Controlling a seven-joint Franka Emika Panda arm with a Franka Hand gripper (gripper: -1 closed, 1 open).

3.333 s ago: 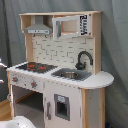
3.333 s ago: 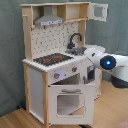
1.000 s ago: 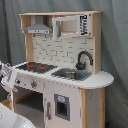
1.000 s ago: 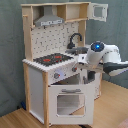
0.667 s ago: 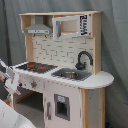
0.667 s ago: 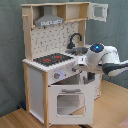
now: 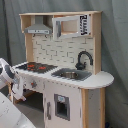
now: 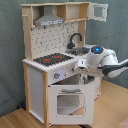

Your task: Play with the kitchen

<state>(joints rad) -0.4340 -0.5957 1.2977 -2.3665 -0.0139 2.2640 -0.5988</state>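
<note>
Kitchen [image 8: 60,65] front: arm [image 8: 102,62] reaches sideways

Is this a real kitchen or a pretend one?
Pretend, most likely, set up in a test room: a white and light-wood toy kitchen stands before a grey curtain, with a white robot arm beside it.

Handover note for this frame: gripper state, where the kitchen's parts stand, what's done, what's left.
Gripper: at the kitchen's front edge beside the hob; its fingers are in view.
Kitchen: upright; tap and sink untouched; upper cabinet door swung open.
Done: oven door appears ajar in the second exterior view.
Left: the arm's next target is unclear; check the knob area.
</note>
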